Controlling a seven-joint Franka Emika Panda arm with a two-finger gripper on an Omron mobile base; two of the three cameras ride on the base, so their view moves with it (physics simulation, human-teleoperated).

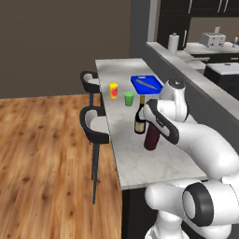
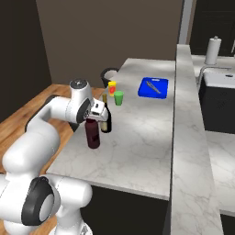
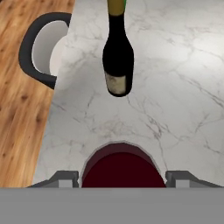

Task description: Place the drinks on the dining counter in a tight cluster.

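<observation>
Two bottles stand on the dining counter [image 1: 140, 168]: one dark wine bottle [image 1: 139, 122] and one squat maroon bottle [image 1: 151, 137]. One yellow container [image 1: 114, 90], one green cup [image 1: 129, 98]. One blue cutting board [image 1: 145, 84]. Two black stools [image 1: 93, 123].

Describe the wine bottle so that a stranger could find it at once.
Look at the long marble counter with black stools along one side. Near its middle stand two bottles; the wine bottle is the thin one beside the squat maroon bottle. It is dark, with a gold neck and a cream label.
</observation>
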